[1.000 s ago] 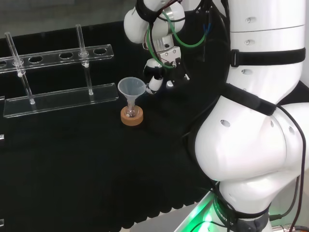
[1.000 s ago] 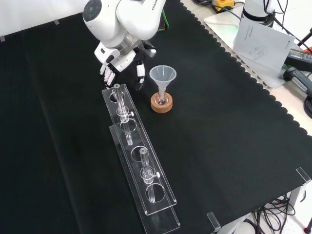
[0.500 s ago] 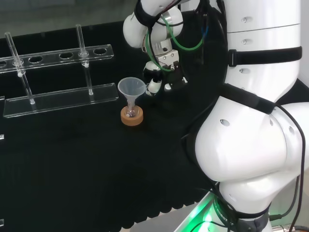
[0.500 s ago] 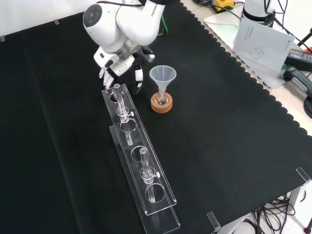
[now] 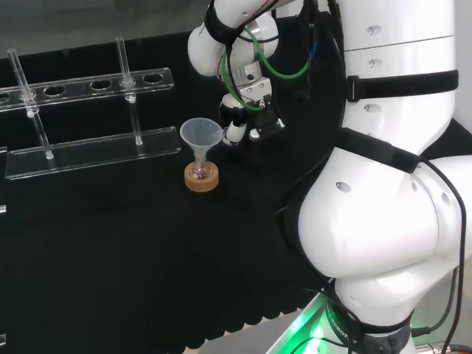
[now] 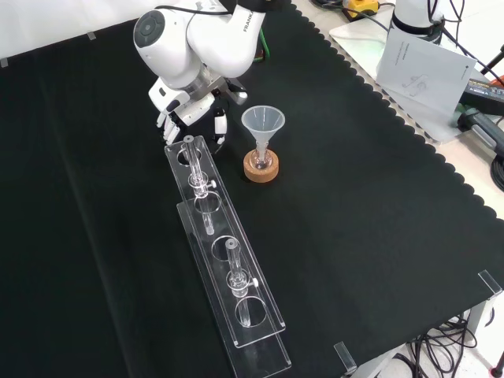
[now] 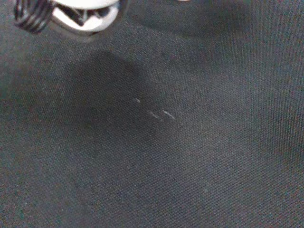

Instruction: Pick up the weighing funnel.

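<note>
At 10 o'clock from funnel (image 6: 262,122), front view: hand (image 6: 191,110) low over black cloth (image 6: 354,197), fingers (image 6: 168,126) relaxed, spread, pointing down, nothing seen between them. Far end of clear tube rack (image 6: 228,268) just at hand's 6 o'clock. Funnel upright, stem in small flask (image 6: 261,157) on cork ring (image 6: 261,168). Wrist view: faint bright glints (image 7: 154,114) on cloth below palm; cannot tell what they are.

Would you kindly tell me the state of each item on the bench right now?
robot hand: open, pointing down at the cloth.
funnel: upright, mouth up, stem in the flask.
flask: standing on the cork ring.
rack: standing, two tubes upright in it.
</note>
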`<state>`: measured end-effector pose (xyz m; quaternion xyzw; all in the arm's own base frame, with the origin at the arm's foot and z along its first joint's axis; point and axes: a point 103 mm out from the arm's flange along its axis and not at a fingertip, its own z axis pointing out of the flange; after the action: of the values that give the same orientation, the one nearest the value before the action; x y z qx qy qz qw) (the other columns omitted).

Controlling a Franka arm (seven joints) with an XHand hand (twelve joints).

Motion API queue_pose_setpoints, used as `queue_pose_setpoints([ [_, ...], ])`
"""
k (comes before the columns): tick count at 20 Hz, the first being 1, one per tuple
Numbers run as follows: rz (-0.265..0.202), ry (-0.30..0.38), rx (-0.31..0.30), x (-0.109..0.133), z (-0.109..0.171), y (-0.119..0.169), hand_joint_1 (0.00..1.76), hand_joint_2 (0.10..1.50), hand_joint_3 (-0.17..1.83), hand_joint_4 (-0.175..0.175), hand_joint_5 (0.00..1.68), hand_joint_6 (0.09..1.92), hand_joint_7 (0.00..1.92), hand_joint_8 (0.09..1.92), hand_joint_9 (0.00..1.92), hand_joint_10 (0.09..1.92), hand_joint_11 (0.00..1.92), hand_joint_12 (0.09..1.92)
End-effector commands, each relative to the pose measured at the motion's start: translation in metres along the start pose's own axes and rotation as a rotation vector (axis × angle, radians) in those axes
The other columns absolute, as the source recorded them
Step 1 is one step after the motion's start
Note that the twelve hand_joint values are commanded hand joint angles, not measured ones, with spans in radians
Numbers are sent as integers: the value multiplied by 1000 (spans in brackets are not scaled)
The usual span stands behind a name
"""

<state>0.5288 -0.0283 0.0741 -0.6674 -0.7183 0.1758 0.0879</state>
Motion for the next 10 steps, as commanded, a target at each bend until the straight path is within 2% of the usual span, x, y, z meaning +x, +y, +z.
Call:
queue_pose_setpoints([
  [1,-6,1,7,0,2,1,906,645,569,-1,810,711,548,702,795,529,516,1290],
  [10,-12,-2,9,4,6,4,908,638,588,16,870,715,566,698,822,522,540,1276],
])
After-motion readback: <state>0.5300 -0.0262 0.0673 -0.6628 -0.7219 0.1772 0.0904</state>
